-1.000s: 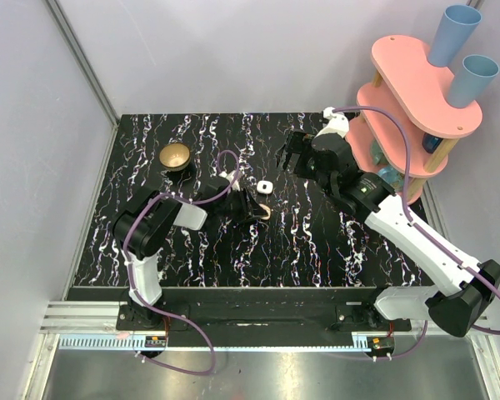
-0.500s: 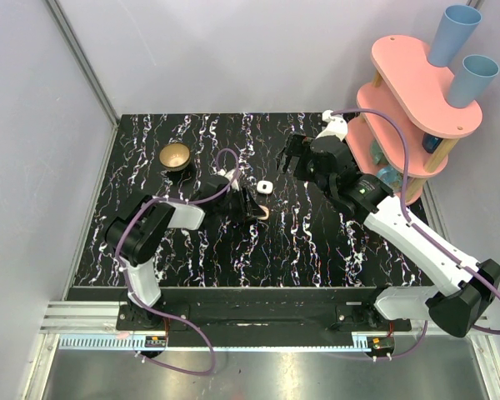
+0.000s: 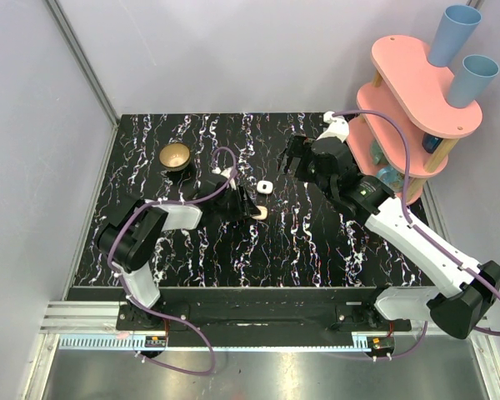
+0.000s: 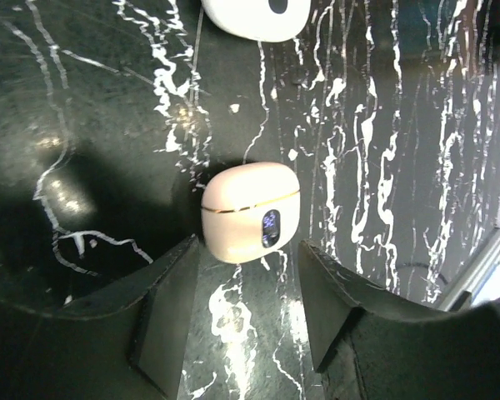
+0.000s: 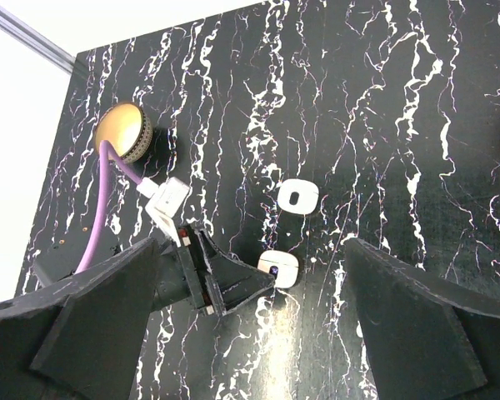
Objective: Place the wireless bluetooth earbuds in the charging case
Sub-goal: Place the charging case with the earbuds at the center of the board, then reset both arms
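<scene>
Black counter (image 3: 317,242) veined with white fills every view. A second ago my left gripper (image 4: 248,250) was closed much tighter around the charging case (image 4: 250,218). Now its fingers have parted to just wider than the case, which lies flat on the counter with its near end between the two tips. Whether the left pad brushes its corner I cannot tell. My left elbow has swung outward toward the counter's left edge in that time. My right gripper (image 3: 293,158) has barely shifted: it hangs over the far middle of the counter, fingers spread wide and holding nothing. The case is shut, a rounded cream shell lying near the counter's centre, just nearer to me than a white piece (image 3: 265,186) with a dark oval opening, the two apart. My left wrist view alone shows the thin gold seam around the case and a small blue-lit window on its front; from above it is only a pale blob at my fingertips. My right wrist view takes in the left gripper, the case, the white piece and a brass bowl (image 5: 123,133) toward the far left. Only the top view shows the pink stand (image 3: 417,108) with blue cups (image 3: 454,33) at the far right.
</scene>
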{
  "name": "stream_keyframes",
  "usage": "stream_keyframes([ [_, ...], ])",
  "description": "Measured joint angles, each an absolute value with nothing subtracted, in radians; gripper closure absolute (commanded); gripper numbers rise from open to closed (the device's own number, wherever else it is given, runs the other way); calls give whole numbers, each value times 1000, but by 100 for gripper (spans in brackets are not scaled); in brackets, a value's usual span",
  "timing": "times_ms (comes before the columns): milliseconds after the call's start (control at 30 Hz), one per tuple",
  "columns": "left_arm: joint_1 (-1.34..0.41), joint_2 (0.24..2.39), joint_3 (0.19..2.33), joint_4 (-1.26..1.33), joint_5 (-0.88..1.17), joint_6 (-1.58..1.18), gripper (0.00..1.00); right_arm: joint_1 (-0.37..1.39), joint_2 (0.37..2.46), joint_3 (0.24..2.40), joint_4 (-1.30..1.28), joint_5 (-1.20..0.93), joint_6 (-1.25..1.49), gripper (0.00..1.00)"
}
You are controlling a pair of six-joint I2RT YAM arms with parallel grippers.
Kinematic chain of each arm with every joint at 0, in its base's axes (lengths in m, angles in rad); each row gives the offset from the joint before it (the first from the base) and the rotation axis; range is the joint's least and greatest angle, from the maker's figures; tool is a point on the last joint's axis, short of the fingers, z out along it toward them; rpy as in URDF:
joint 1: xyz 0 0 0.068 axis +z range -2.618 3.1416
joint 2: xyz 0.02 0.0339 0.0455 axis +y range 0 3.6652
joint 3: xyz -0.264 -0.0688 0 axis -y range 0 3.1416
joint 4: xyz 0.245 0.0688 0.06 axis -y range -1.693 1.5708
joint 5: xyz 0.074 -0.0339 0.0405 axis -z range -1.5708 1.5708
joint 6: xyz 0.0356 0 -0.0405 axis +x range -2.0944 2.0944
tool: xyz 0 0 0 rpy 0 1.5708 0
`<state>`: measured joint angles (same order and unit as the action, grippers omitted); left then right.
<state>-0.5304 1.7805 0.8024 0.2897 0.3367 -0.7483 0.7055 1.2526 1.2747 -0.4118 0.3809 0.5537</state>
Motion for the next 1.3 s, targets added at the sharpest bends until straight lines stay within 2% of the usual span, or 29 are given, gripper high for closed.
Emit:
stream_keyframes([
  [200,-532,1703,775,196,229,-711,41,706,1240,1262,-408,384,549,0],
  [233,-535,1679,772,161,194,-698,37,706,1237,1258,-408,384,549,0],
  [333,-542,1588,755,75,76,-657,33,705,1230,1246,-407,384,548,0],
  [467,-546,1422,744,6,-57,-591,19,696,1224,1225,-405,384,543,0],
  [533,-548,1330,746,-8,-118,-556,1,684,1225,1218,-405,384,535,0],
  [833,-548,1053,746,-39,-286,-429,1,554,1253,1217,-413,349,518,0],
  [1100,-548,958,772,-92,-339,-343,1,277,1342,1182,-420,22,582,0],
  [1300,-548,939,806,-120,-341,-313,1,261,1469,1181,-446,-102,518,0],
])
